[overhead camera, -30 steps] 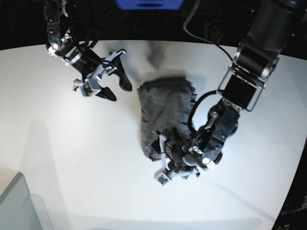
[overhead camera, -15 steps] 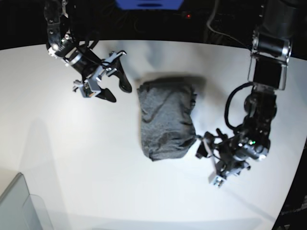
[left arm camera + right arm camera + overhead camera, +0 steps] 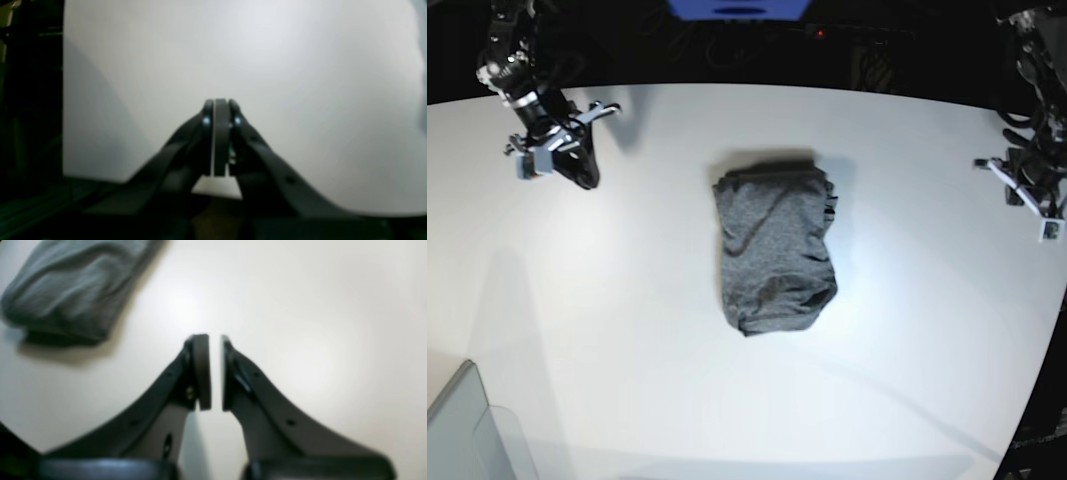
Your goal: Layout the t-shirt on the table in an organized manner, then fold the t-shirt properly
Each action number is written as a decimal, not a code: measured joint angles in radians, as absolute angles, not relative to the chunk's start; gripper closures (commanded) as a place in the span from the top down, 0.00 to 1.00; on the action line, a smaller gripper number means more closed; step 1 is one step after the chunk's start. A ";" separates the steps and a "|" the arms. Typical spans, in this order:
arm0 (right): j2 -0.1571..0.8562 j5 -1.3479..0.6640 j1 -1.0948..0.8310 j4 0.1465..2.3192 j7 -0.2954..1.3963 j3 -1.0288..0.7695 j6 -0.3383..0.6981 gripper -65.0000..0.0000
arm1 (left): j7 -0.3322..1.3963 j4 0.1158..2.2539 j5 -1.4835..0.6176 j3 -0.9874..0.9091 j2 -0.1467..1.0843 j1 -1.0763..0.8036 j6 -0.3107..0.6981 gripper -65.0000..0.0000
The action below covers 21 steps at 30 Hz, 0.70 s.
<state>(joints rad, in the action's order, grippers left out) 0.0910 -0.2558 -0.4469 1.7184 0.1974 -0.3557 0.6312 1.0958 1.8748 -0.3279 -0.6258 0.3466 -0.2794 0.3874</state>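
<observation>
1. The t-shirt (image 3: 774, 253) lies near the centre of the desk (image 3: 627, 330), folded into a compact upright rectangle. One narrow end faces the near edge and the other faces the far edge. Judged from this shape, the fold is complete or nearly so.

2. Near zone: the desk surface between the t-shirt and the near edge is bare. A pale translucent bin corner (image 3: 467, 430) sits at the near left, well apart from the garment. The curved desk edge runs along the near right.

3. Middle zone: the t-shirt rests free, with no gripper touching it. Open white surface lies on its left and right sides, giving room for approach from either side.

4. The left gripper (image 3: 1037, 200) is at the right edge of the desk, well apart from the t-shirt. The left wrist view shows its jaws pressed together with nothing between them (image 3: 218, 133).

5. The right gripper (image 3: 567, 160) is at the far left, also well apart. The right wrist view shows its jaws drawn nearly together with a thin gap, empty (image 3: 213, 373). The t-shirt (image 3: 73, 290) appears at the upper left of that view.

6. Judgement: both arms are moving clear so that the folded garment is not disturbed.
</observation>
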 measured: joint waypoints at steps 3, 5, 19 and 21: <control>0.016 -0.259 -0.466 1.724 0.189 -0.521 0.632 0.00 | 1.117 1.927 -0.304 -0.674 0.321 -0.403 0.382 0.00; -0.038 -0.260 -0.472 1.724 0.190 -0.632 0.631 0.00 | 1.100 1.971 -0.330 -0.720 0.276 -0.476 0.391 0.00; -0.099 -0.255 -0.468 1.388 0.558 -0.958 0.636 0.00 | 0.821 1.666 -0.025 -0.836 -0.032 -0.661 0.563 0.00; -0.069 -0.253 -0.477 1.317 0.549 -0.904 0.628 0.00 | 0.692 1.536 0.017 -0.798 -0.033 -0.639 0.558 0.00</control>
